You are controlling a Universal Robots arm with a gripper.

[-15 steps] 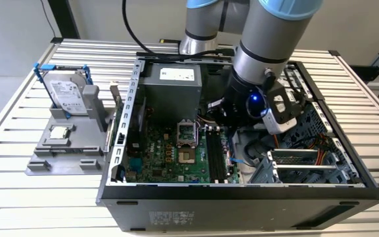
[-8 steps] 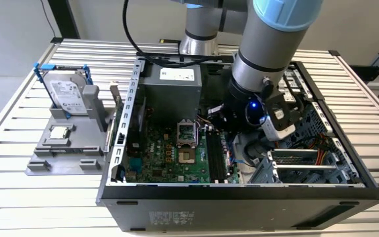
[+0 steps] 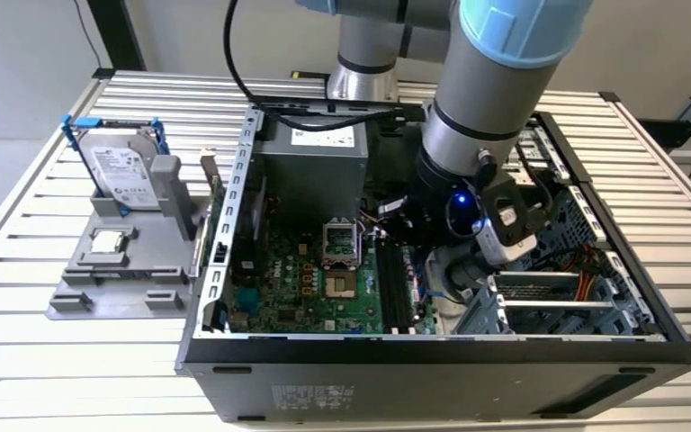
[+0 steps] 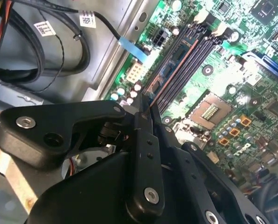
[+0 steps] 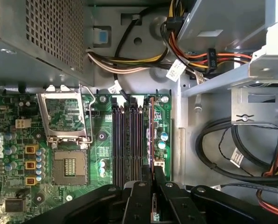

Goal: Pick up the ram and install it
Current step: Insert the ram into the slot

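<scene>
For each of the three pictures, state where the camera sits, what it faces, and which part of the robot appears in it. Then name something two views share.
Exterior view: off the arm, above the table, looking down into the open computer case; the arm reaches into it.
First wrist view: rides on the arm, facing down at the motherboard; the gripper holds the ram edge-on at the memory slots.
Second wrist view: rides on the arm, looking obliquely along the slots; the gripper's black linkages show.
Shared: both wrist views show the gripper, ram and open processor socket.
</scene>
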